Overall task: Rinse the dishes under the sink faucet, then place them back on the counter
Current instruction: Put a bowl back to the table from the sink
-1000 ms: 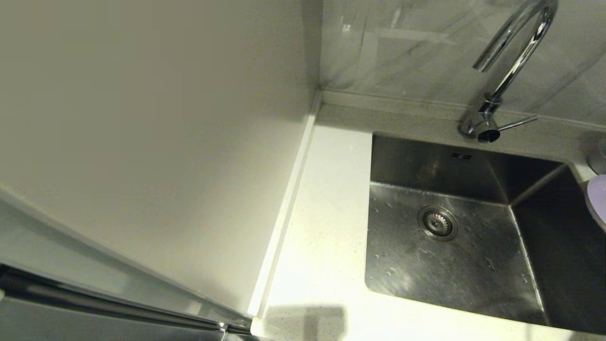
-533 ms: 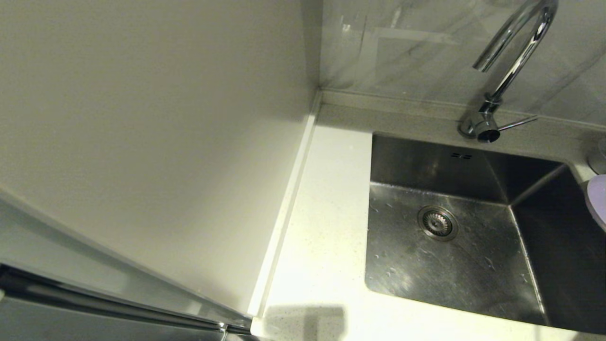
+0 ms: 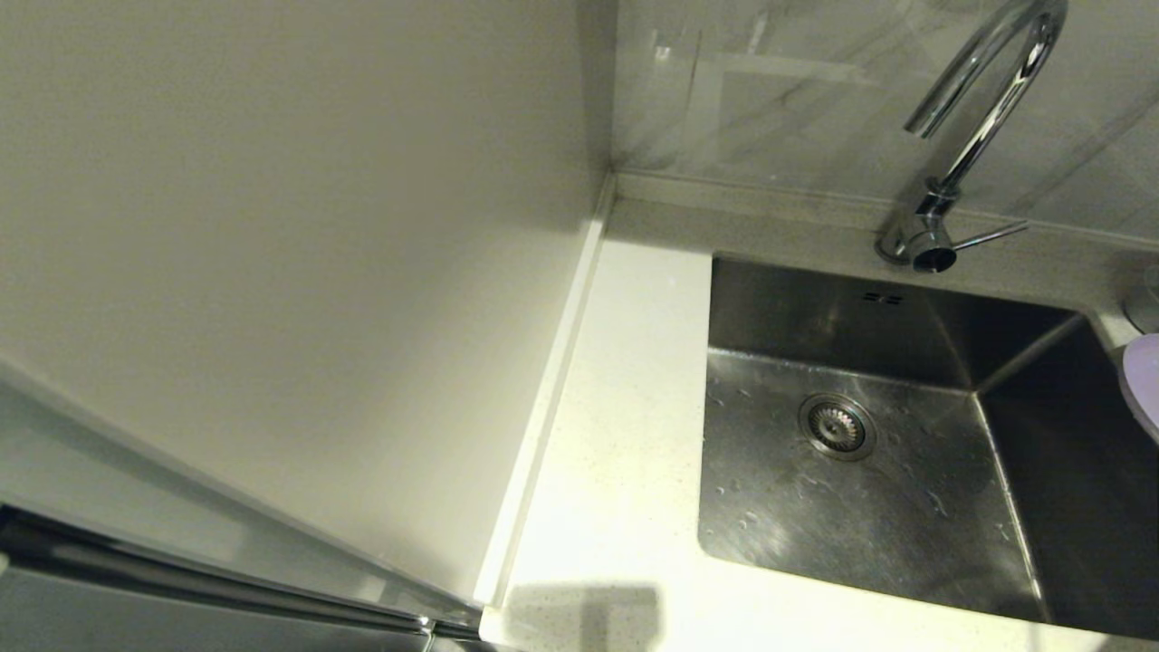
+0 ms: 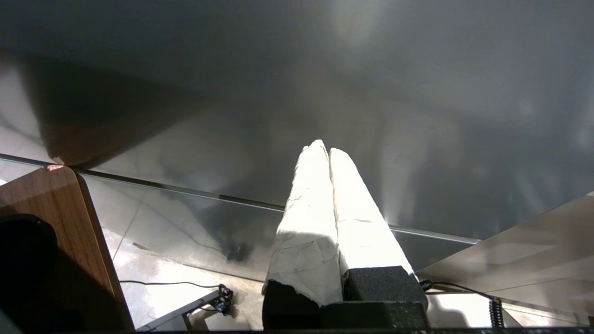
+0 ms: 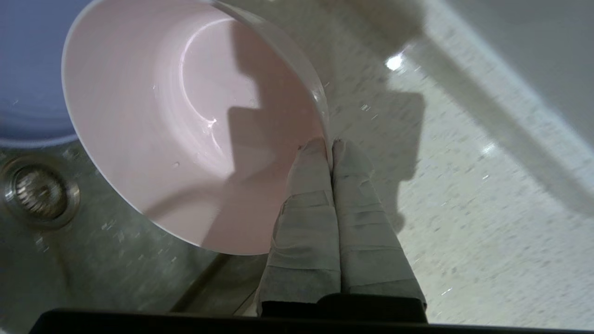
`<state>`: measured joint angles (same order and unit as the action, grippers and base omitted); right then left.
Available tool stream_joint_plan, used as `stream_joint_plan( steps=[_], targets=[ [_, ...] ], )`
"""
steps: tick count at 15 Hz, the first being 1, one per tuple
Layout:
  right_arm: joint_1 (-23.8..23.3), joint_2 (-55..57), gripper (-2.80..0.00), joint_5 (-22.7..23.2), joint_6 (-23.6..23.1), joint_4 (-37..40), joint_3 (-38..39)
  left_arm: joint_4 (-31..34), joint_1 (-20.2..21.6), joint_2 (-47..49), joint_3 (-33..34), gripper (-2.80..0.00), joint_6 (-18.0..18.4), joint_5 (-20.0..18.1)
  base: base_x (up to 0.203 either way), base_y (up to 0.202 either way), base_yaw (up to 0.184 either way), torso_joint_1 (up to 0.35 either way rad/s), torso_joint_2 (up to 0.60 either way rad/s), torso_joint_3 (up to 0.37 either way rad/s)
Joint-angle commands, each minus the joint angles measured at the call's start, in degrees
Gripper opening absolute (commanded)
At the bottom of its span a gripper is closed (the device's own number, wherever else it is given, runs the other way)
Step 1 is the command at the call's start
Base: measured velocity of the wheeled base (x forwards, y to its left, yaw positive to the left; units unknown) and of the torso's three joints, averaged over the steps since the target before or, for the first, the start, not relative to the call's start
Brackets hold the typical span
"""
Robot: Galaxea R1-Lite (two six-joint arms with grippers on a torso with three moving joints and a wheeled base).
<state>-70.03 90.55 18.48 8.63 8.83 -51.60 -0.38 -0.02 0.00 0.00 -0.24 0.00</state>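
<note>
In the right wrist view my right gripper [image 5: 330, 144] is shut on the rim of the pale pink bowl [image 5: 176, 120]. The bowl is tilted and wet inside, and it hangs over the border between the sink [image 5: 55, 260] and the white speckled counter [image 5: 464, 208]. The lavender plate [image 5: 28, 69] lies behind the bowl; its edge shows at the head view's right side [image 3: 1144, 380]. The faucet [image 3: 982, 118] arches over the steel sink [image 3: 905, 507], whose drain strainer [image 3: 836, 426] is bare. No water runs. The white mug is out of view. My left gripper [image 4: 326, 149] is shut on nothing, parked low, away from the counter.
A tall pale cabinet side [image 3: 299, 272] stands left of the counter strip [image 3: 616, 435]. The grey marbled wall panel [image 3: 797, 100] runs behind the faucet. A grey round object [image 3: 1146, 299] sits at the far right edge. Neither arm shows in the head view.
</note>
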Motion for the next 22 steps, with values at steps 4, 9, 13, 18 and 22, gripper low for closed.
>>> stream_joint_plan(
  steps=[4,9,13,18,22],
  targets=[
    [0.0,1.7,-2.80,-1.5,0.1,-3.1,1.1,-0.1,0.0,0.0,0.2,-2.80,0.0,0.0,0.000,0.000,0.000,0.000,0.00,0.000],
    [0.1,1.6,-2.80,-1.5,0.0,-3.1,1.4,-0.1,-0.1,0.0,0.2,-2.80,0.0,0.0,0.000,0.000,0.000,0.000,0.00,0.000],
    [0.1,1.4,-2.80,-1.5,-1.2,-3.2,2.8,0.0,-0.1,0.0,0.2,-2.80,0.0,0.0,0.000,0.000,0.000,0.000,0.00,0.000],
    [0.0,1.1,0.00,-1.5,-2.7,-3.2,3.0,-0.1,-0.1,0.0,0.2,-2.80,0.0,0.0,0.000,0.000,0.000,0.000,0.00,0.000],
    [0.0,0.7,0.00,-1.4,-2.7,-3.2,3.1,0.0,0.0,0.0,0.2,-2.80,0.0,0.0,0.000,0.000,0.000,0.000,0.00,0.000]
  ],
)
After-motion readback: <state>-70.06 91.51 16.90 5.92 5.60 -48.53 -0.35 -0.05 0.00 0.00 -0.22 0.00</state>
